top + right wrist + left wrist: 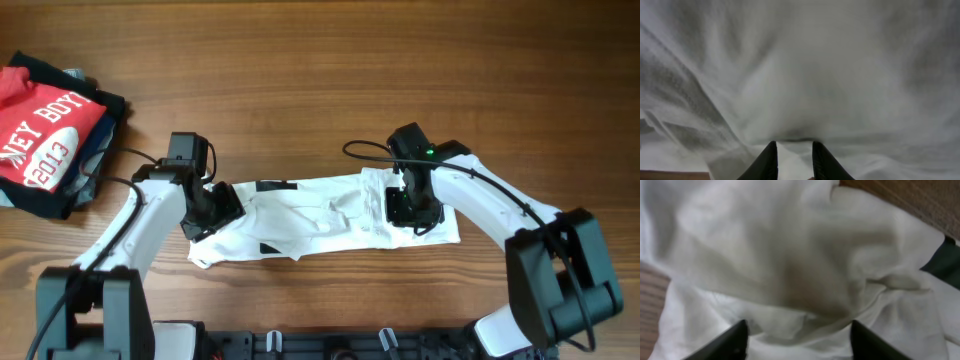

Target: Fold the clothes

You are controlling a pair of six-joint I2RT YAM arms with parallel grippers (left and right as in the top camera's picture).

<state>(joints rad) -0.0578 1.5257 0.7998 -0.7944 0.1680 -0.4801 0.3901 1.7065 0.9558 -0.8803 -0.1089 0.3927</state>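
Note:
A white garment [320,215] lies crumpled in a long strip across the middle of the table, with dark patches on it. My left gripper [215,212] is down on its left end. In the left wrist view the fingers [797,342] are wide apart over wrinkled white cloth [790,255], holding nothing. My right gripper [412,208] is down on the right part of the garment. In the right wrist view the fingers [792,160] are close together with a fold of white cloth [800,75] between them.
A stack of folded clothes [45,135] with a red printed shirt on top lies at the far left edge of the wooden table [400,70]. Black cables run along both arms.

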